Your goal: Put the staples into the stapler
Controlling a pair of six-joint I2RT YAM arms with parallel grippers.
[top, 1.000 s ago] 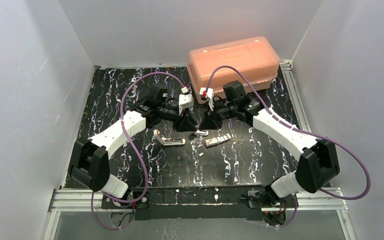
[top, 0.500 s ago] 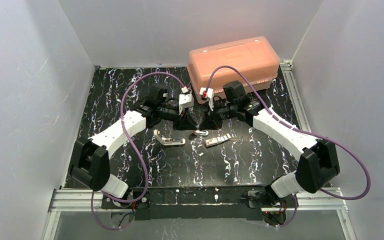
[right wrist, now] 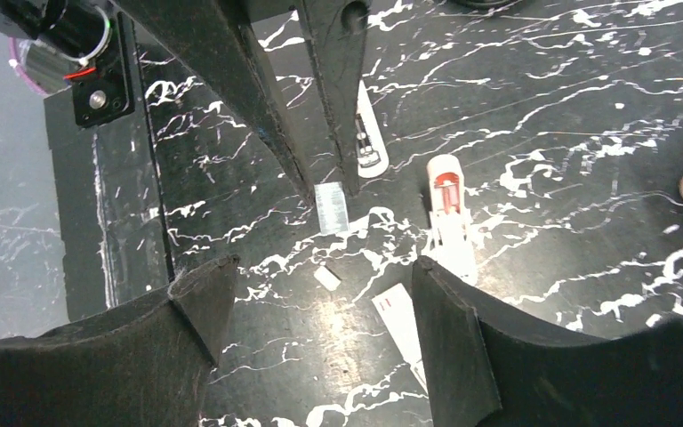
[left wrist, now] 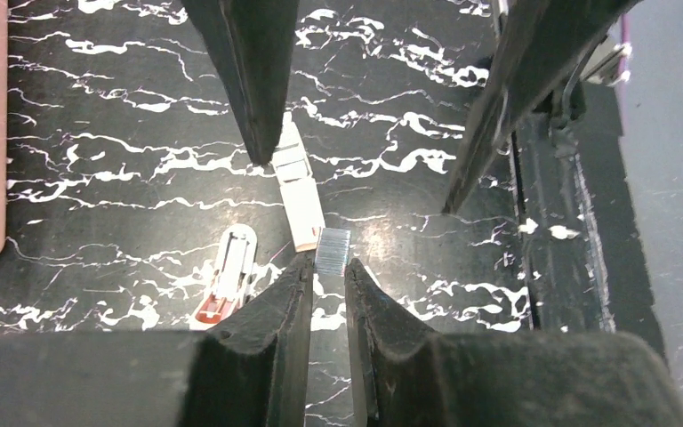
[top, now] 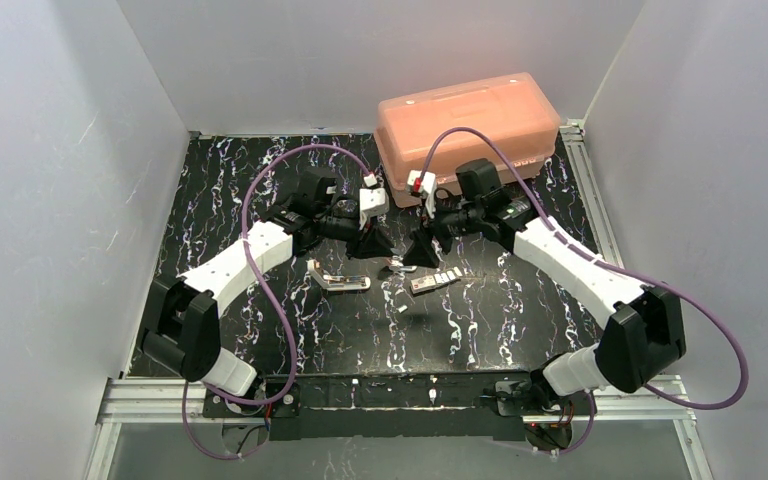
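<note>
My left gripper [top: 370,247] [left wrist: 327,264] is shut on a short silver-grey strip of staples [left wrist: 333,249] [right wrist: 330,209], which sticks out past its fingertips well above the mat. Facing it, my right gripper [top: 420,254] [right wrist: 322,263] stands wide open with nothing between its fingers. The white stapler [top: 340,282] [right wrist: 366,147] lies open on the mat to the left of both grippers, metal channel showing. A whitish staple packet [top: 435,282] [left wrist: 298,187] [right wrist: 400,320] lies under the right gripper.
A smaller white oblong piece with a red end [top: 403,266] [left wrist: 229,276] [right wrist: 449,213] lies between the grippers. A tiny white scrap [right wrist: 326,277] sits nearby. A closed salmon-pink plastic box [top: 468,120] stands at the back right. Grey walls enclose the black marbled mat [top: 480,320].
My right gripper has gone from shut to wide open and drawn back a little to the right. The left gripper closed slightly more and stays put with the staple strip.
</note>
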